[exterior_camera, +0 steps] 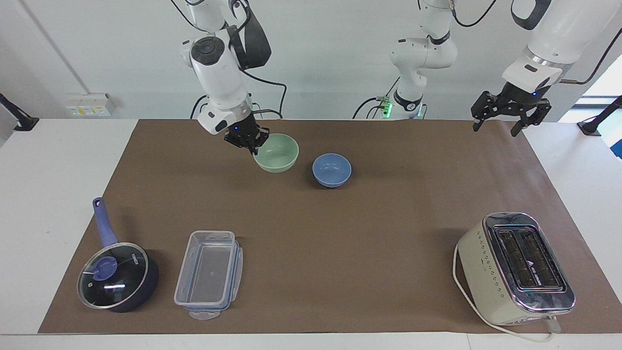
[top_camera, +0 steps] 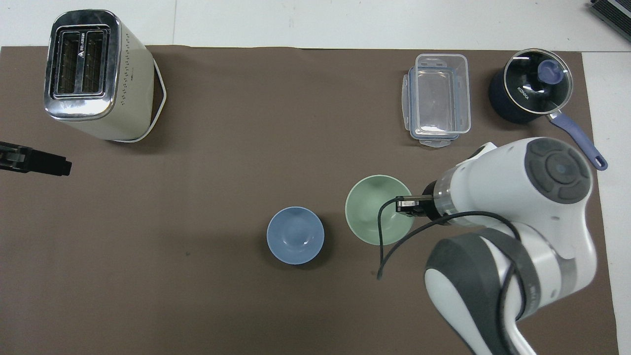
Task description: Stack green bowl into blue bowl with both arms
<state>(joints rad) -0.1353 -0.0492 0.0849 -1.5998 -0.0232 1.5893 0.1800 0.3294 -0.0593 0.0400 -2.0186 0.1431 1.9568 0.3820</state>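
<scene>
Pinching the small round pale mint-green matte bowl at one spot on its rim, the right gripper has its jaws shut on that rim w/ the bowl hanging off to one side, upper centre of the facing frame. It looks lifted off the brown mat, just beside the small round periwinkle-blue smooth bowl, which sits mid-frame, a bit lower in that view. In the overhead frame the two bowls are side by side near centre, not overlapping yet.

Risks, as I judge them:
- One-point rim grip, smooth surface: the green bowl could swing, tilt or slip out, esp. if the arm stops hard.
- Too low on approach: its base may clip the blue bowl's rim and shove or tip it; nothing holds the blue bowl.
- Release off-centre or too high: it lands on the rim, rocks, bounces out instead of nesting.
- Same-size bowls = little margin, so it may sit cocked.

The left gripper waits w/ jaws spread wide and empty, over the mat's edge in the upper corner at its own arm's end, well apart from both bowls, so no steadying help from there.
</scene>
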